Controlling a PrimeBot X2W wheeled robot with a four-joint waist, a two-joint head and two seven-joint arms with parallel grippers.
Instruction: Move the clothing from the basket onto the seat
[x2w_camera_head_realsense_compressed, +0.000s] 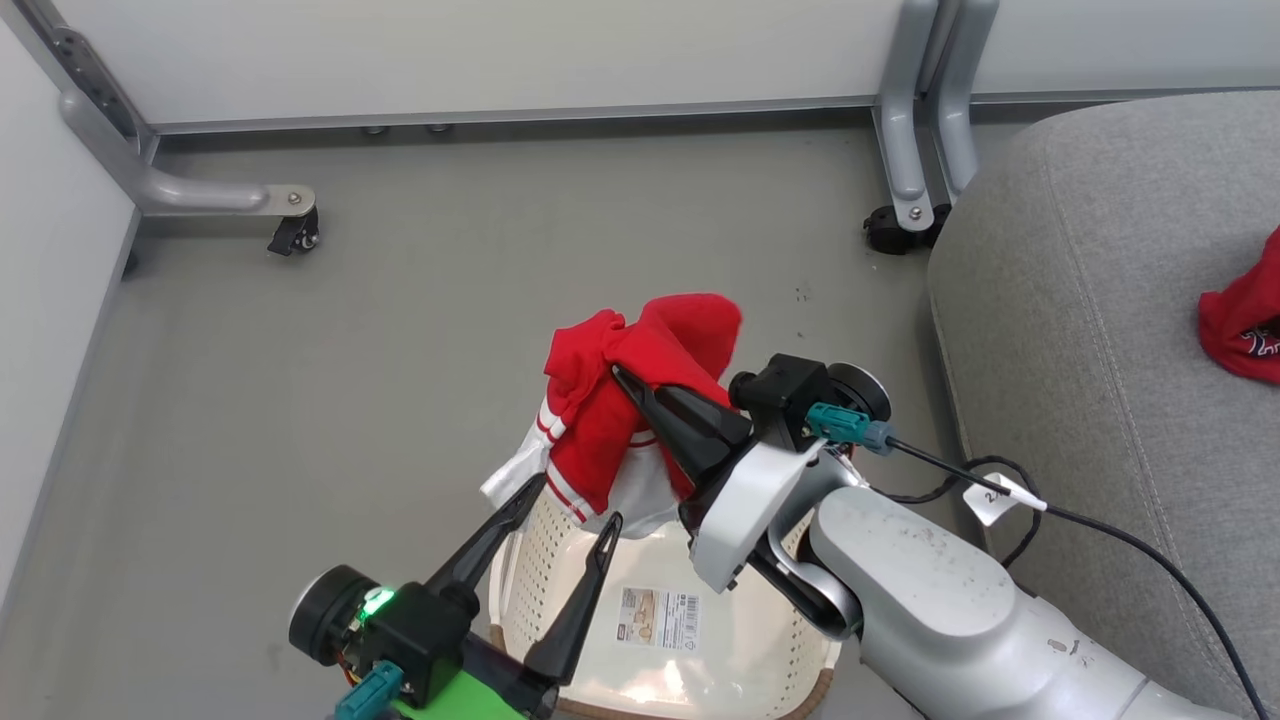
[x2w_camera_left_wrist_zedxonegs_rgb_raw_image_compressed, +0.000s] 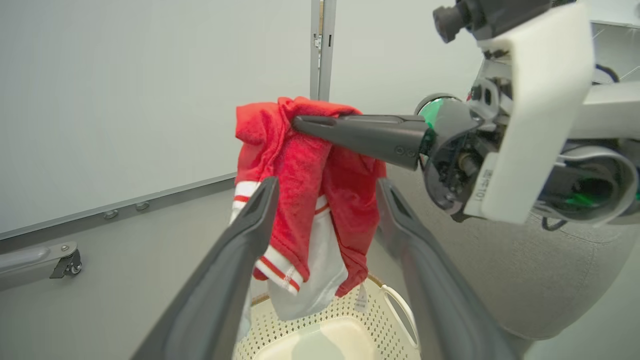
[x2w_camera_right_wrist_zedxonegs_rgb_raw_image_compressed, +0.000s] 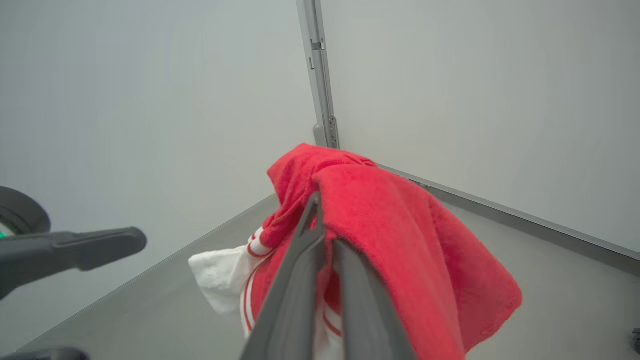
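Head view: barcode label (x2w_camera_head_realsense_compressed: 657, 617) inside basket (x2w_camera_head_realsense_compressed: 745, 655)

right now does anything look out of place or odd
Only the bunched red and white striped fabric garment: it dangles from the shut right hand above the cream perforated plastic basket. The left hand is open beside it. Another red cloth lies on the grey fabric sofa seat.

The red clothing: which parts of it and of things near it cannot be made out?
- Red fabric garment with white stripes: in the head view, the shut right end effector covers its right side.
- Oval cream-white perforated plastic basket: near rim partly hidden by both arms and the head view's bottom edge.
- Second red garment on the grey fabric seat: cut off by the head view's right edge.
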